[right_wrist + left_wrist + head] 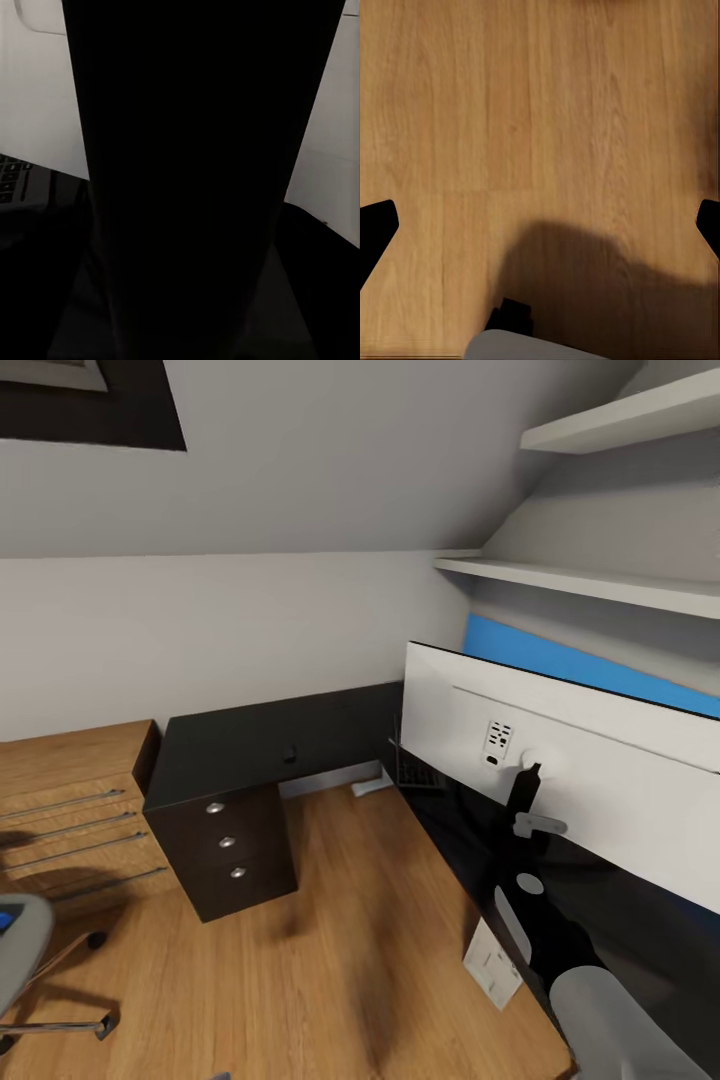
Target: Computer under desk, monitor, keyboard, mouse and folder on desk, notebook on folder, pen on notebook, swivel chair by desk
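Note:
The monitor (600, 780), white back towards me, stands on the right wing of the black desk (240, 745). My right gripper (528, 802) is at its slim black stand (202, 180), apparently shut on it; the fingers are hidden against the black. The keyboard (415, 768) lies just behind the monitor's left end, and its keys (11, 180) also appear in the right wrist view. A small dark lump (290, 754), perhaps the mouse, sits on the far wing. The swivel chair (20, 950) carries a sliver of blue folder (5, 920). My left gripper (540, 225) hangs open over bare floor. Notebook and pen are out of view.
Light wooden drawer cabinets (70, 800) stand left of the desk's black drawer unit (230, 845). A white box (492, 963) leans at the desk's near edge. White shelves (600, 585) hang above the monitor. Wooden floor (340, 920) lies between chair and desk.

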`<state>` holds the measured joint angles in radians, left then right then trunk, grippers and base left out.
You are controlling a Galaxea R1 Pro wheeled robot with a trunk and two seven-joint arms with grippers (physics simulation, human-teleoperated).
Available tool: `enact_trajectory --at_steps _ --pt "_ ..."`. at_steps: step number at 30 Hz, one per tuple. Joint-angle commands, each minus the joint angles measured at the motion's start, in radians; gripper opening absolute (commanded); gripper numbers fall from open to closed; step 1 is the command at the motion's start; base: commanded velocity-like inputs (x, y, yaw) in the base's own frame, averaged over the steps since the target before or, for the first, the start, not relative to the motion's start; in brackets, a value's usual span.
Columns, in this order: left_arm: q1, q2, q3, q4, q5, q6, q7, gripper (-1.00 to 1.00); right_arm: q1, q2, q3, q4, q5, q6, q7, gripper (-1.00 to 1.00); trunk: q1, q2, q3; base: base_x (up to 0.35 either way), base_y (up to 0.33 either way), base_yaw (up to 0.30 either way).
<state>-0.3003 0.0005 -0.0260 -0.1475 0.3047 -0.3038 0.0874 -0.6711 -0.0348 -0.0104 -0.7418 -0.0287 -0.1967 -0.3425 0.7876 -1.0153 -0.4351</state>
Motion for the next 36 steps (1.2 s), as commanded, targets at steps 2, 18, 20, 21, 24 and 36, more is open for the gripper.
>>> enact_trajectory --at_steps 2,18,20,21,24,36 --pt "0.000 0.000 -0.003 0.000 0.004 -0.003 0.003 1.00 -0.001 0.000 0.000 0.002 -0.010 -0.006 -0.003 -1.00 0.000 -0.001 -0.001 -0.173 -0.175 0.000" --pt "0.000 0.001 -0.003 0.000 0.004 -0.003 0.003 1.00 -0.001 0.000 0.000 0.001 -0.010 -0.004 -0.003 -1.00 0.000 -0.001 -0.001 -0.152 -0.121 0.000" --pt "0.000 0.001 -0.003 0.000 0.005 -0.003 0.003 1.00 -0.001 0.000 0.000 0.001 -0.010 -0.004 -0.003 -1.00 0.000 -0.001 -0.001 -0.072 -0.053 0.000" --pt "0.000 0.001 -0.003 0.000 0.004 -0.003 0.003 1.00 -0.001 0.000 0.000 0.001 -0.010 -0.004 -0.002 -1.00 0.000 -0.001 -0.001 -0.012 -0.009 0.000" --pt "0.000 0.001 -0.003 0.000 0.004 -0.003 0.004 1.00 -0.001 0.000 0.000 0.001 -0.010 -0.004 -0.001 -1.00 0.000 -0.001 -0.001 -0.004 -0.003 0.000" --pt "0.000 0.001 -0.003 0.000 0.005 -0.003 0.005 1.00 -0.001 0.002 0.000 -0.003 -0.012 -0.001 0.000 -1.00 0.000 -0.001 -0.002 0.000 0.000 0.023"
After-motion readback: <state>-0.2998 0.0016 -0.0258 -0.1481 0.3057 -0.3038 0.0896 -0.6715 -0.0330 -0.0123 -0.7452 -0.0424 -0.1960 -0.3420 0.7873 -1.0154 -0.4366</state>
